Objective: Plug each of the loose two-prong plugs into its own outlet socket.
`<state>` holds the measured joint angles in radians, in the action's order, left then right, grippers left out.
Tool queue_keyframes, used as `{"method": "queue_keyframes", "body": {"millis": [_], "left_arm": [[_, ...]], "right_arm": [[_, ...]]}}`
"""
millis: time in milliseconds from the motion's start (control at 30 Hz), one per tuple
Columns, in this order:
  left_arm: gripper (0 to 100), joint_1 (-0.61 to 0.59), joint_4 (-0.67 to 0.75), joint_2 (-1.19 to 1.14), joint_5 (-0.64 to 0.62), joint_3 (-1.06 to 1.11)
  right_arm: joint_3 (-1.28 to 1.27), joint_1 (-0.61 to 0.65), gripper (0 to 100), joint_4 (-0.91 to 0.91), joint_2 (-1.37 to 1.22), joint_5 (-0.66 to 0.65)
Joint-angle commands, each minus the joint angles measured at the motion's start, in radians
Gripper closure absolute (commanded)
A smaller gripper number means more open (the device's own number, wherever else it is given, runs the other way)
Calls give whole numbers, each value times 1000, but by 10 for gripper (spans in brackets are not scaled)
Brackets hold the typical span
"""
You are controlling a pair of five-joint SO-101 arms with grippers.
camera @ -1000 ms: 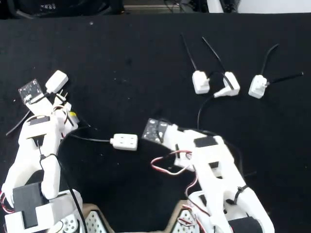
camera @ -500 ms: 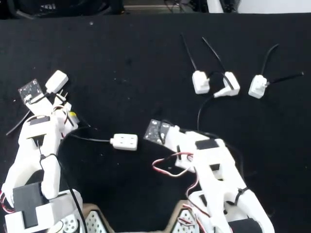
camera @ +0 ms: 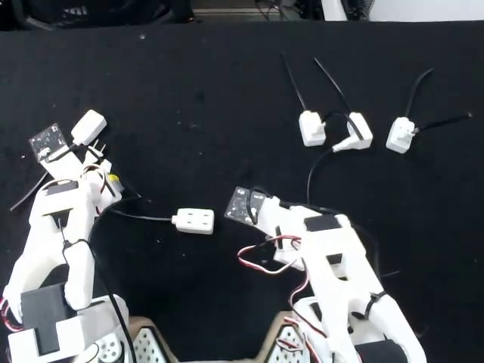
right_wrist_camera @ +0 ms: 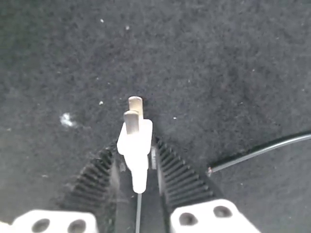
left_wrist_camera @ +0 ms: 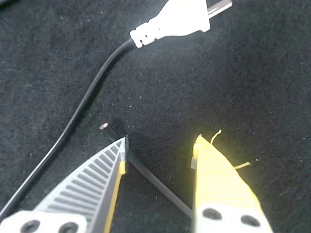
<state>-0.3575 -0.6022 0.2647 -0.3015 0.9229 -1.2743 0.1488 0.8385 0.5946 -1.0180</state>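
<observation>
— How does the left arm (camera: 60,227) stand?
— It stretches forward from its base at the left of the high view. The left gripper (left_wrist_camera: 161,141) is held low, jaws apart.
— And the right arm (camera: 333,249)?
— It is bent, leaning in toward the middle with its wrist low. The right gripper (right_wrist_camera: 136,145) is clamped on a two-prong plug (right_wrist_camera: 133,138), whose prongs stick out past the fingertips.

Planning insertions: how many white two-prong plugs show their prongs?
2. One white two-prong plug lies ahead of the left gripper; a second plug is clamped in the right gripper. Three white corded pieces far right may hide more.
</observation>
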Motion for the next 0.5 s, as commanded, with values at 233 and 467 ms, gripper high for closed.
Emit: {"method": "queue_keyframes", "body": {"millis": [233,467], "left_arm": [[777,12,8,49,-3,12],[777,10,15,269,-5,128]], "right_arm": [[148,213,988,8,206,325],[136,505,988,-209,225,428]]}}
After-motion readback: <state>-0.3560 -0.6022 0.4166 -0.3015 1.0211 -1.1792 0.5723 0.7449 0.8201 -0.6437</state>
